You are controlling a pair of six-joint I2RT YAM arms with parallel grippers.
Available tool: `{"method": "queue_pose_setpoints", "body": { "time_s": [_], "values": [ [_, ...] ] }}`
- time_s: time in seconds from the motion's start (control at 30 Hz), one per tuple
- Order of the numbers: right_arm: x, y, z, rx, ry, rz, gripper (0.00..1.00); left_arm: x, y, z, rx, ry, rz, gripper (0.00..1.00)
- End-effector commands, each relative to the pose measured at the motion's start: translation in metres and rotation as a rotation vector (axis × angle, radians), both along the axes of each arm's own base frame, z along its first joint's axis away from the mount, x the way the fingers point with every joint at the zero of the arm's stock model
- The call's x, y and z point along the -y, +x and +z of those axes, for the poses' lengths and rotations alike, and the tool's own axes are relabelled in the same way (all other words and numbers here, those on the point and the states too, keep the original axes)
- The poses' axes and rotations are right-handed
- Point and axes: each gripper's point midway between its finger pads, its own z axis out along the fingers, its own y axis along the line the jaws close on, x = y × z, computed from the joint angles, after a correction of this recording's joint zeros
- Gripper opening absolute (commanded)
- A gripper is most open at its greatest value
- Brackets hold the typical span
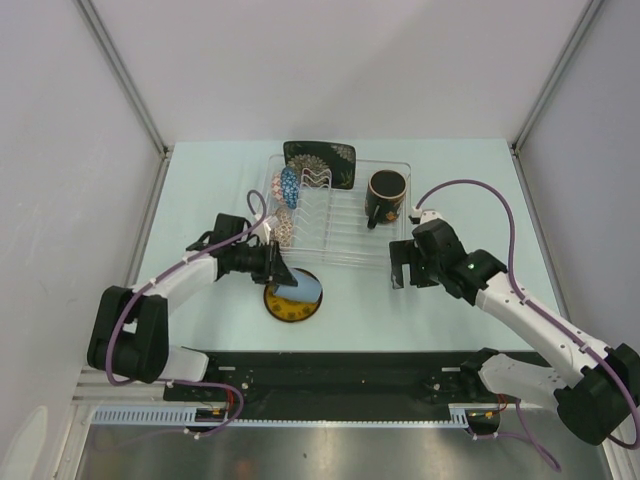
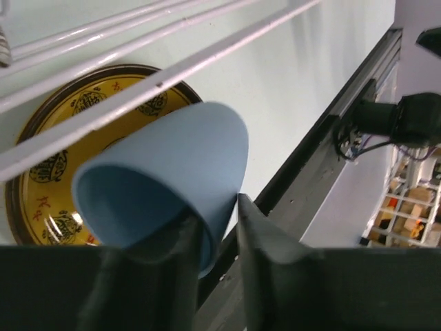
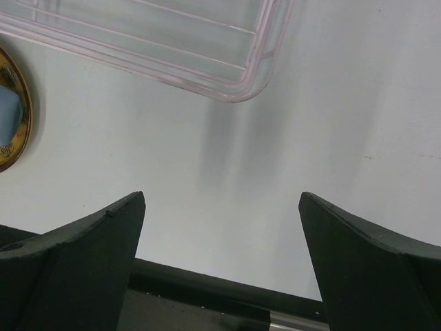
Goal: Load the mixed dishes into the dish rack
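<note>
Overhead, pale green table sat boxed in by white walls. Left fingers pinched the wall of the pale blue cup, which was tilted over the small yellow plate just in front of the dish rack. Right fingers stood wide over bare table near the rack's corner.

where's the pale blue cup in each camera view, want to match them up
Top external: pale blue cup left of centre, over the yellow plate.
Left wrist: cup fills the centre, its wall between the fingers of the left gripper.
Right wrist: a blue sliver at the far left edge, probably the cup.
Shared landmark: the yellow plate, in all three.
</note>
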Motion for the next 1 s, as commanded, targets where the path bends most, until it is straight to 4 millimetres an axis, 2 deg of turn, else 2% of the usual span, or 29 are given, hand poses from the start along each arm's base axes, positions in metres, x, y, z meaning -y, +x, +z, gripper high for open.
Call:
{"method": "queue_pose_setpoints", "body": {
  "time_s": [0.0, 0.03, 0.1, 0.17, 0.27, 0.3, 0.4, 0.43, 0.5, 0.57, 0.6, 0.63, 0.67, 0.7, 0.73, 0.77, 0.8, 0.83, 0.9, 0.93, 0.97],
  "values": [
    [-0.004, 0.009, 0.017, 0.053, 0.033, -0.025, 1.00, 0.004, 0.006, 0.004, 0.057, -0.024, -0.023, 0.15],
    [-0.004, 0.009, 0.017, 0.053, 0.033, -0.023, 1.00, 0.004, 0.006, 0.004, 0.057, -0.023, -0.024, 0.07],
    [-0.004, 0.009, 0.016, 0.053, 0.028, -0.026, 1.00, 0.006, 0.006, 0.005, 0.060, -0.031, -0.029, 0.01],
    [-0.004, 0.010, 0.016, 0.055, 0.031, -0.025, 1.00, 0.006, 0.006, 0.009, 0.063, -0.038, -0.036, 0.00],
    [-0.010, 0.012, 0.021, 0.070, 0.062, -0.011, 1.00, 0.011, 0.007, 0.030, 0.085, -0.072, -0.064, 0.00],
    [-0.015, 0.014, 0.026, 0.085, 0.083, -0.003, 1.00, 0.014, 0.012, 0.045, 0.115, -0.095, -0.075, 0.00],
    [-0.031, 0.018, 0.044, 0.127, 0.169, 0.040, 1.00, 0.023, 0.009, 0.086, 0.147, -0.186, -0.123, 0.00],
    [-0.039, 0.016, 0.053, 0.138, 0.219, 0.074, 1.00, 0.028, 0.009, 0.112, 0.163, -0.246, -0.153, 0.00],
    [-0.050, 0.019, 0.079, 0.206, 0.313, 0.120, 1.00, 0.033, 0.011, 0.143, 0.202, -0.300, -0.181, 0.00],
    [-0.062, 0.019, 0.107, 0.270, 0.428, 0.169, 1.00, 0.038, 0.003, 0.176, 0.221, -0.402, -0.235, 0.00],
    [-0.060, 0.023, 0.120, 0.301, 0.470, 0.165, 1.00, 0.040, 0.001, 0.188, 0.236, -0.437, -0.251, 0.00],
    [-0.067, 0.021, 0.143, 0.341, 0.567, 0.204, 1.00, 0.042, 0.001, 0.211, 0.273, -0.498, -0.268, 0.00],
    [-0.068, 0.021, 0.155, 0.358, 0.620, 0.221, 1.00, 0.043, 0.000, 0.224, 0.306, -0.524, -0.270, 0.00],
    [-0.066, 0.022, 0.168, 0.370, 0.683, 0.232, 1.00, 0.045, 0.003, 0.247, 0.355, -0.575, -0.270, 0.00],
    [-0.067, 0.024, 0.194, 0.417, 0.776, 0.228, 1.00, 0.046, 0.004, 0.258, 0.369, -0.602, -0.273, 0.00],
    [-0.067, 0.025, 0.206, 0.432, 0.830, 0.219, 1.00, 0.048, 0.011, 0.264, 0.358, -0.624, -0.260, 0.00],
    [-0.067, 0.025, 0.217, 0.444, 0.879, 0.234, 1.00, 0.050, 0.010, 0.284, 0.362, -0.680, -0.262, 0.00],
    [-0.072, 0.027, 0.240, 0.512, 0.939, 0.274, 1.00, 0.051, 0.011, 0.294, 0.362, -0.715, -0.261, 0.00],
    [-0.082, 0.023, 0.256, 0.486, 1.046, 0.315, 1.00, 0.055, 0.021, 0.311, 0.377, -0.770, -0.256, 0.00],
    [-0.085, 0.023, 0.271, 0.520, 1.095, 0.347, 1.00, 0.058, 0.022, 0.317, 0.387, -0.778, -0.263, 0.00],
    [-0.091, 0.031, 0.268, 0.469, 1.144, 0.332, 1.00, 0.060, 0.023, 0.328, 0.408, -0.796, -0.263, 0.00]
  ]
}}
